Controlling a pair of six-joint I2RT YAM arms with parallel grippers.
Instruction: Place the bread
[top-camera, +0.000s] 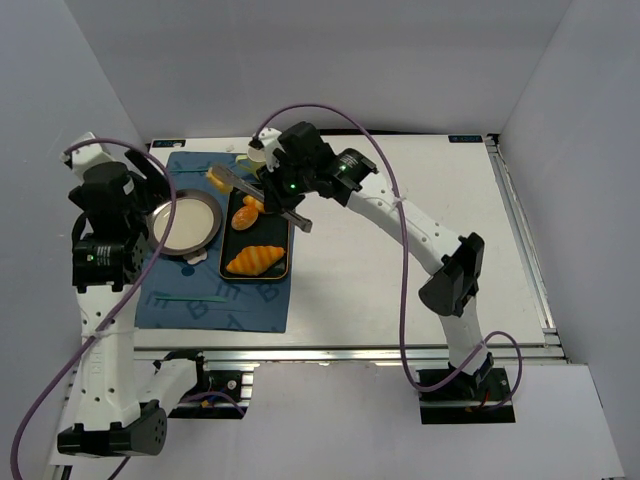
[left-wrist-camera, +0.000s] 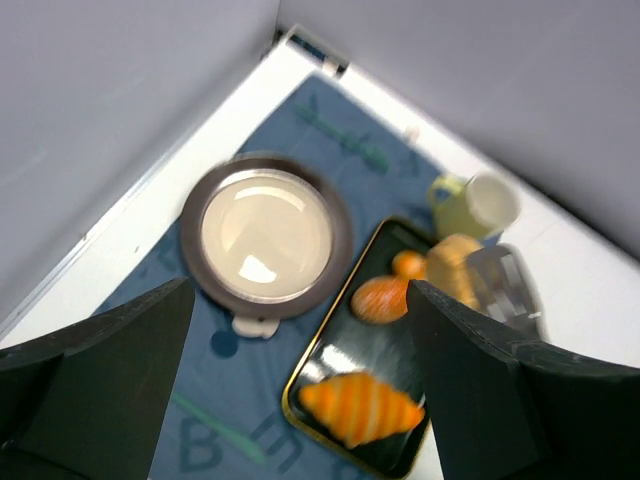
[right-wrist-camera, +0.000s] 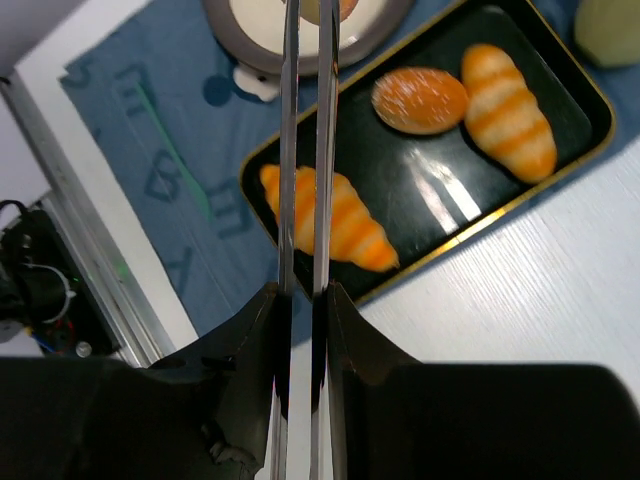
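Right wrist view: my right end effector (right-wrist-camera: 302, 300) is clenched on long metal tongs (right-wrist-camera: 288, 150), blades nearly together. The small pale yellow piece (top-camera: 216, 179) is pinched at the tong tips, off the black gold-rimmed tray (right-wrist-camera: 400, 170). In top view it's by the 1 o'clock rim of the round grey plate with cream centre (left-wrist-camera: 192, 235). Tray holds two striped orange croissants (right-wrist-camera: 335, 220) and an oval orange roll (right-wrist-camera: 420, 100). Plate sits at 9 o'clock of tray, on a blue cloth mat (top-camera: 180, 305). My left end effector (left-wrist-camera: 300, 290) is released, fingers wide apart, above the plate.
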